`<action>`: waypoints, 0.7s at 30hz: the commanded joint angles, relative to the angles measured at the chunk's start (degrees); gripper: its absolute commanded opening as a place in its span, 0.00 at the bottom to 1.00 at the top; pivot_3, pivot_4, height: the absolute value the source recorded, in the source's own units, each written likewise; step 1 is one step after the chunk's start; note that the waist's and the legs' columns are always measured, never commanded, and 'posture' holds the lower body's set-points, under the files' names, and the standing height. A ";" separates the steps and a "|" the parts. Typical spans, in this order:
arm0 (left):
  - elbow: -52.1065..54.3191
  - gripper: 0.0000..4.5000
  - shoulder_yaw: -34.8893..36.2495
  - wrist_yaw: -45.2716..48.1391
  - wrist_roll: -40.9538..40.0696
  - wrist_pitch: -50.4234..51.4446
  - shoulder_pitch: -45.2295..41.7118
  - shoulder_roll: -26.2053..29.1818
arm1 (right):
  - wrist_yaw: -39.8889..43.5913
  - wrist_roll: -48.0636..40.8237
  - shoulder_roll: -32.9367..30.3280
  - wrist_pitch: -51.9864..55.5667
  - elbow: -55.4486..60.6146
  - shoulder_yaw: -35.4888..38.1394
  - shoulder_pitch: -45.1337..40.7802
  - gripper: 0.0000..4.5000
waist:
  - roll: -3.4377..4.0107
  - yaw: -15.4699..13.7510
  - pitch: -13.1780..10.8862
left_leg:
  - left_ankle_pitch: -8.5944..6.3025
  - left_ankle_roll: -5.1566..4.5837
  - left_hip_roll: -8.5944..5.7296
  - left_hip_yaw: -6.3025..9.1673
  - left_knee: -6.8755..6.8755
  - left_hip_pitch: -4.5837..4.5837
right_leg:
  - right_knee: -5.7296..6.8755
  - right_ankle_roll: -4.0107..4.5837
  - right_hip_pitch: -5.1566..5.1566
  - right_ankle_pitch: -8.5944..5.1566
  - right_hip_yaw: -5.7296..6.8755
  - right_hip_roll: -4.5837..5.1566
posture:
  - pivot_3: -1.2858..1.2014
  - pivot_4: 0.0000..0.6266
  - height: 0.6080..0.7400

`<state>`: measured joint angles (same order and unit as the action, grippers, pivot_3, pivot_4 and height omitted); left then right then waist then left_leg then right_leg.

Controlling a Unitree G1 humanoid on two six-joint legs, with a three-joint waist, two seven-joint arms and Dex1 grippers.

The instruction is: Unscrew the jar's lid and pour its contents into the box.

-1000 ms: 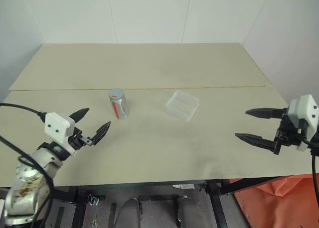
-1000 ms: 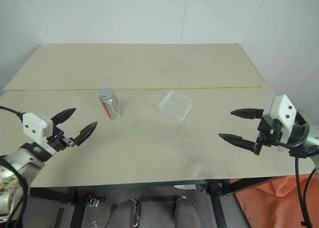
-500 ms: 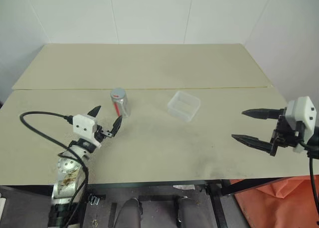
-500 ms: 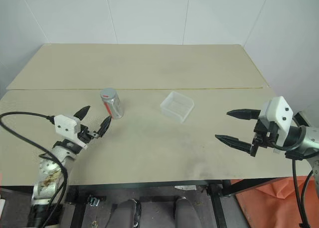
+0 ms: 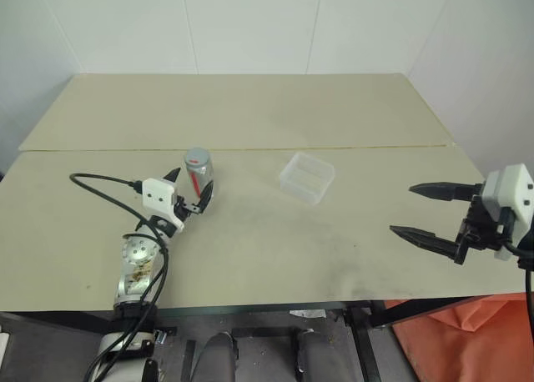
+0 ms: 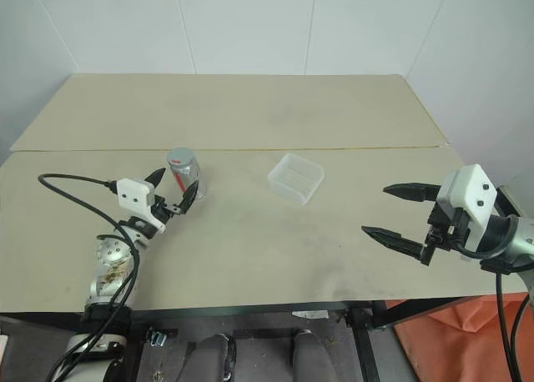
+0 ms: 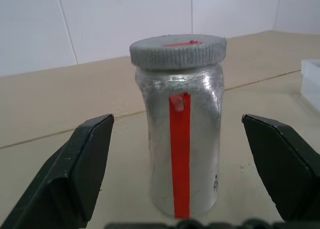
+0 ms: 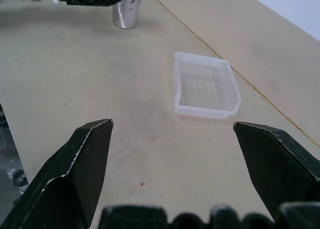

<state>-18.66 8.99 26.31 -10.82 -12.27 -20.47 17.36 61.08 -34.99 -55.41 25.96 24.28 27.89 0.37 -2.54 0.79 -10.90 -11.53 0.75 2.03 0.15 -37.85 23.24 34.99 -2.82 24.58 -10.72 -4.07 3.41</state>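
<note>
While both stand wide open, empty: 2 claws, left claw, right claw | 1 jar, 1 lid on | 1 box

The jar stands upright on the table with its lid on. The left gripper is wide open, one finger on each side of the jar, not touching. The box sits apart, with bare table all around. The right gripper hangs open, well away.
</note>
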 commanded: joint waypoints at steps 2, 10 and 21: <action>-4.06 0.99 -1.37 0.42 1.15 -3.57 -3.51 -0.91 | -0.79 -0.51 -0.48 -0.20 1.75 2.95 0.42 1.00 | 0.00 -0.04 0.00 | 0.00 0.00 0.00 0.00 0.00 0.00 | -0.01 -0.18 -0.01 0.10 0.00 0.00 | 0.52 0.24 1.00; -10.72 0.99 -1.06 -1.84 2.22 -4.99 -7.95 -1.88 | -1.60 -0.49 -0.10 -0.32 2.43 3.04 1.27 1.00 | -0.01 0.03 0.00 | 0.00 0.00 -0.01 0.01 0.00 -0.02 | -0.01 -0.22 -0.02 0.13 0.00 0.00 | 0.52 0.24 1.00; -16.36 0.44 -0.13 -2.41 1.59 -6.37 -9.67 -2.27 | -2.53 -0.63 -0.06 -0.53 2.83 3.29 1.96 1.00 | -0.01 0.00 0.00 | 0.00 0.00 -0.02 0.01 0.00 -0.02 | -0.03 -0.25 -0.05 0.14 0.00 0.00 | 0.52 0.24 1.00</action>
<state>-34.55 8.27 24.38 -9.13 -17.17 -29.40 15.08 58.91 -34.99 -55.40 25.96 25.53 28.46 2.60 -2.55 0.79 -10.90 -11.53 0.75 2.01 0.17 -37.85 23.20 34.96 -3.07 24.49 -10.58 -4.07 3.42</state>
